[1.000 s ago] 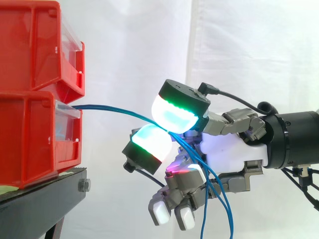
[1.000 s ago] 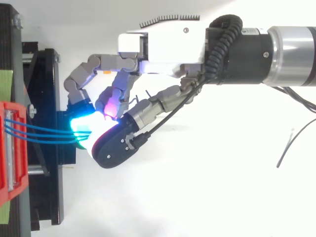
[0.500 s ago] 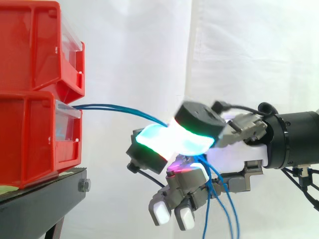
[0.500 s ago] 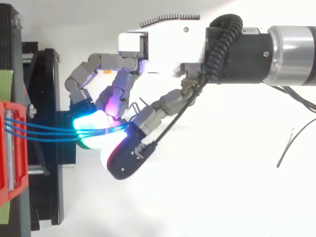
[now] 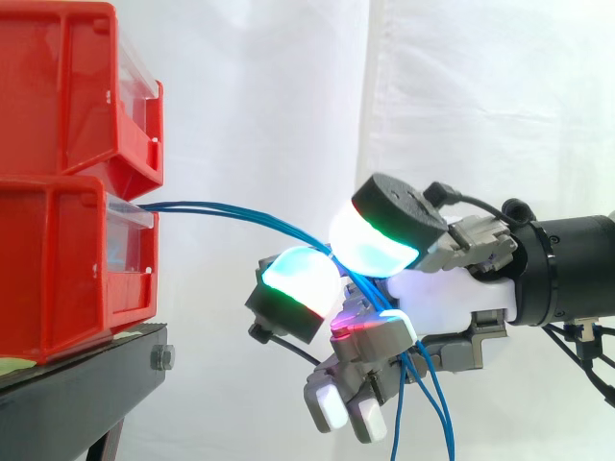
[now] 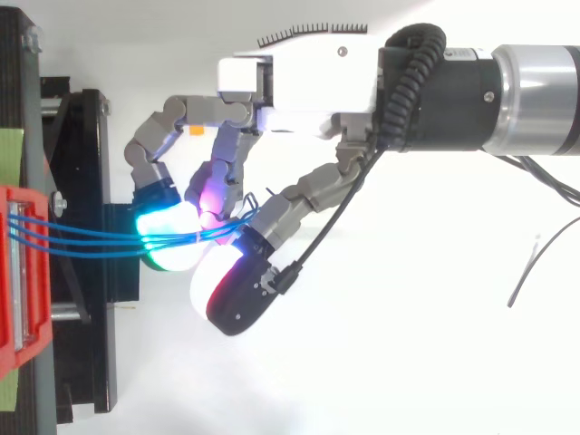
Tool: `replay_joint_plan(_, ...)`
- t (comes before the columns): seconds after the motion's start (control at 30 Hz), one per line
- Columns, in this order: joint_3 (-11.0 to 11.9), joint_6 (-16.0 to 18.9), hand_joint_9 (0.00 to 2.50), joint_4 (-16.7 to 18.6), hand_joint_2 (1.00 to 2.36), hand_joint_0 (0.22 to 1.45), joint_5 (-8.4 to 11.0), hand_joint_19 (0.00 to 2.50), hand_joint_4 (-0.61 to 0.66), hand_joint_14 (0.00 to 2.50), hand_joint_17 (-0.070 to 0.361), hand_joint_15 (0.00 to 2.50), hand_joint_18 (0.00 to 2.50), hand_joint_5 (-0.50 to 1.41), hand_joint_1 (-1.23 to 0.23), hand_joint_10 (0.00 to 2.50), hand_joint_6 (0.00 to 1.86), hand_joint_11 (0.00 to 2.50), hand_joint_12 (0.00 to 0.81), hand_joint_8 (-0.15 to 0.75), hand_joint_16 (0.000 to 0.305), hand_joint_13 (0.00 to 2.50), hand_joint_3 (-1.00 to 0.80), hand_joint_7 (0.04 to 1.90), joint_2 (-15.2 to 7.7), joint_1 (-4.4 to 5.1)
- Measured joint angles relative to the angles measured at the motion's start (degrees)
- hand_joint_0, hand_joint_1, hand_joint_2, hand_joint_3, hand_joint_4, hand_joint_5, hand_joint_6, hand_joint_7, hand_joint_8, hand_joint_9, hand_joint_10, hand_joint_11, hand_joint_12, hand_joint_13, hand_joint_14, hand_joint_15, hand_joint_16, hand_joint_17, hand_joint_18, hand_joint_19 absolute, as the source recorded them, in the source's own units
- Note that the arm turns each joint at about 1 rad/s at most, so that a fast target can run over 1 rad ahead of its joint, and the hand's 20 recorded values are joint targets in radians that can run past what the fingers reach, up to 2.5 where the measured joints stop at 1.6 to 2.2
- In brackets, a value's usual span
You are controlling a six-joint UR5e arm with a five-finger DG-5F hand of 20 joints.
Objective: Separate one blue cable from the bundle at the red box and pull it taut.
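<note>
Three thin blue cables come out of the lower red bin and run level to the right into my hand. Past the hand they droop in loose strands toward the bottom edge. The hand comes in from the right with curled fingers. Its glowing thumb pad and a green-cyan finger pad stand slightly apart with the cables between them a short way from the bin. In the top view the cables cross over the green pad and bunch together beside the thumb. I cannot tell whether one strand is apart from the others.
A second red bin is stacked on the lower one, both on a black stand. The stand's black frame lies just left of the fingers. A white curtain hangs behind. A thin grey wire lies at the right.
The thumb swung down and outward across the cables, then rose back a little away from the finger pad. The lower fingers curled in slightly. The cables stayed slung between bin and hand.
</note>
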Motion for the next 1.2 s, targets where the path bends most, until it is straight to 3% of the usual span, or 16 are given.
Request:
replay_joint_plan(0.03, 0.0, -0.01, 1.34, 0.05, 1.0, 0.43, 0.0, 0.78, 0.04, 0.02, 0.131, 0.69, 0.98, -0.13, -0.59, 0.03, 0.81, 1.17, 0.419, 0.336, 0.058, 0.99, -0.5, 1.09, 0.0, 0.02)
replay_joint_plan(0.13, 0.0, -0.02, 1.34, 0.11, 1.0, 0.53, 0.0, 0.83, 0.02, 0.03, 0.111, 0.7, 0.92, -0.13, -0.54, 0.03, 0.82, 1.2, 0.381, 0.297, 0.049, 0.98, -0.5, 1.16, 0.0, 0.11)
replay_joint_plan(0.23, -0.01, -0.03, 1.34, 0.1, 1.0, 0.62, 0.0, 0.85, 0.0, 0.03, 0.106, 0.72, 0.91, -0.13, -0.61, 0.03, 0.84, 1.23, 0.368, 0.288, 0.047, 0.98, -0.5, 1.22, 0.0, 0.13)
replay_joint_plan(0.37, 0.24, -0.03, 1.31, 0.04, 1.01, 0.62, 0.0, 0.86, 0.0, 0.03, 0.107, 0.73, 0.92, -0.14, -0.69, 0.03, 0.86, 1.25, 0.374, 0.289, 0.048, 1.0, -0.36, 1.23, 0.0, 0.1)
replay_joint_plan(0.53, 0.4, -0.03, 1.25, 0.1, 1.01, 0.64, 0.0, 0.84, 0.0, 0.03, 0.109, 0.74, 0.91, -0.16, -0.78, 0.03, 0.87, 1.25, 0.373, 0.291, 0.049, 0.98, -0.31, 1.2, 0.0, 0.02)
replay_joint_plan(0.63, 0.41, -0.01, 1.21, 0.12, 1.01, 0.69, 0.0, 0.82, -0.04, 0.03, 0.109, 0.73, 0.89, -0.17, -0.84, 0.03, 0.88, 1.24, 0.369, 0.271, 0.048, 0.97, -0.33, 1.25, 0.0, 0.01)
replay_joint_plan(0.77, 0.43, 0.01, 1.21, 0.04, 1.0, 0.8, 0.0, 0.77, -0.16, 0.03, 0.105, 0.71, 0.85, -0.17, -0.88, 0.03, 0.89, 1.25, 0.351, 0.261, 0.047, 0.94, -0.5, 1.29, 0.0, -0.04)
replay_joint_plan(1.0, 0.43, -0.02, 1.24, 0.0, 1.0, 0.72, 0.0, 0.75, -0.11, 0.03, 0.102, 0.71, 0.85, -0.16, -0.93, 0.03, 0.9, 1.26, 0.348, 0.266, 0.046, 0.93, -0.5, 1.21, 0.0, 0.12)
replay_joint_plan(1.2, 0.49, -0.03, 1.28, 0.12, 1.0, 0.53, 0.0, 0.78, -0.01, 0.03, 0.108, 0.72, 0.87, -0.14, -0.95, 0.03, 0.89, 1.25, 0.365, 0.29, 0.048, 0.94, -0.5, 1.2, 0.0, 0.22)
